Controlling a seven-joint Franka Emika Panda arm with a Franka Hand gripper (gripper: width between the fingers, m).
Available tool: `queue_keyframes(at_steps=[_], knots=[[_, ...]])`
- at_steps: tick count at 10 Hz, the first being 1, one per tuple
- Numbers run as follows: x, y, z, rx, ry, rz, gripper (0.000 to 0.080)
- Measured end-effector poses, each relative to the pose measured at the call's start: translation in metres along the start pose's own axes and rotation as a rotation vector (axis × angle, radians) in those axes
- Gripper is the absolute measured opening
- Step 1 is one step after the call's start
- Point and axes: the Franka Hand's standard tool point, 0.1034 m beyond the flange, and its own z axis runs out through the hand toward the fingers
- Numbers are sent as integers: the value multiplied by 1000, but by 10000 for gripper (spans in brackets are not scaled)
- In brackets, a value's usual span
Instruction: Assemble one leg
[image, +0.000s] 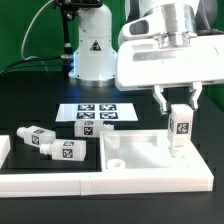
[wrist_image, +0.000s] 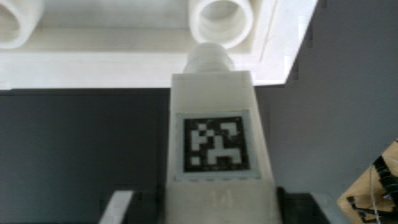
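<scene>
End effector (image: 178, 108) clamped on the small stubby white plastic leg with a square black-and-white tag (image: 179, 126). One finger is on each side of the leg's upper part, jaws closed against it.

The leg is held upright with the tag face outward, probably so its lower tip can go straight down into a socket. It hangs directly below the end effector, between the fingers, and sticks out well past the fingertips.

It sits over the large flat white square panel (image: 150, 165), which lies on the black counter (image: 20, 108) near the counter's front edge, toward the corner on the exterior view's right. The leg is above the panel's near corner on that side.

In the wrist view the tapered tip lines up close to a round corner hole (wrist_image: 222, 12) in the panel but looks short of it, so I judge it not yet seated. Can't tell whether the tip touches the panel surface.

The panel lies flat with holes up, presumably so legs can be inserted from above.

Spare white tagged pegs (image: 66, 151) lie on their sides toward the front corner on the exterior view's left, well apart from the end effector. The thin white marker board (image: 95, 116) lies flat mid-counter, behind the panel.
</scene>
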Motion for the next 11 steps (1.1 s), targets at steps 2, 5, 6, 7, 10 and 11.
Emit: queue_keyframes(at_steps=[2,5,6,7,10,11], knots=[[-7,1,7,-3,-13,-1,287],[-10,-5,12,1,22,-10,287],[-9,-9,13,6,32,-13,287],[-9,-11,12,9,32,-15,287],[-9,-14,12,12,42,-18,287],[-11,-11,12,10,40,-18,287]])
